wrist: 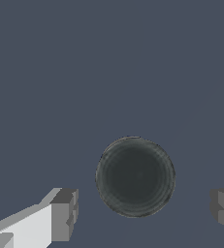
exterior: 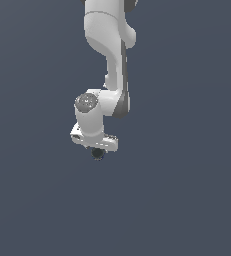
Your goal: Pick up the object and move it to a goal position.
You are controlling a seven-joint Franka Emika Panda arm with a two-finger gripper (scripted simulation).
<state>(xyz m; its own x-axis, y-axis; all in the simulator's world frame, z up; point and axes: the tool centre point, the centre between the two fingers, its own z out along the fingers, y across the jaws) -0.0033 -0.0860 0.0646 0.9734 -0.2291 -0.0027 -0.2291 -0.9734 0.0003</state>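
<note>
Plain dark-grey floor all round. Object point(wrist: 135, 177) sits on it right under the gripper point(wrist: 142, 213), between the spread-apart fingers point(wrist: 65, 215), not gripped yet, so I'd guess straight down, then close.

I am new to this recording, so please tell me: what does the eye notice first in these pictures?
First comes the white arm, reaching down through the exterior view's middle over a plain dark grey floor. Just under its open gripper sits the small dark round object. In the wrist view the object lies between the two grey fingertips, touching neither.
</note>
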